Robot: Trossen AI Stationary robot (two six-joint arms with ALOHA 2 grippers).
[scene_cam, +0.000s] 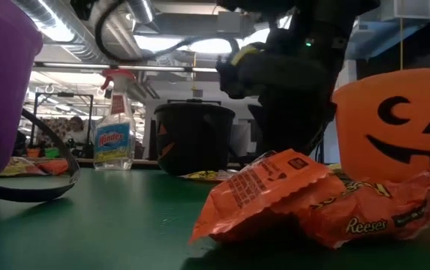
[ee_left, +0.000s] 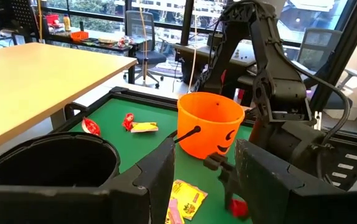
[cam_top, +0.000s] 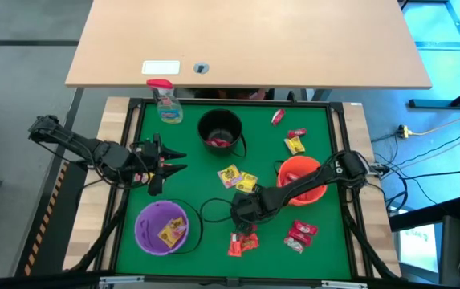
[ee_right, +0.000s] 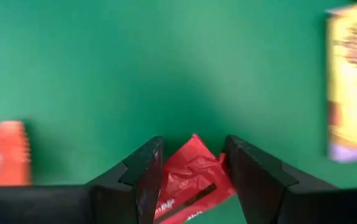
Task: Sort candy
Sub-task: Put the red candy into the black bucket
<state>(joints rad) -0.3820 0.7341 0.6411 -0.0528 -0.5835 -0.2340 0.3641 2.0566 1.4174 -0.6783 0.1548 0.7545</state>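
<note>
We see the right gripper, low centre of the frame, holding a shiny red crinkled candy packet between its fingers; light, slippery foil, best pinched mid-body; the left gripper hangs open.

This looks like a robotics lab inside an open-plan office: exposed ceiling ducts and strip lights run overhead, wheeled office chairs stand by large windows, a pale wooden desk adjoins the green-topped table, and cables trail across the floor.
</note>
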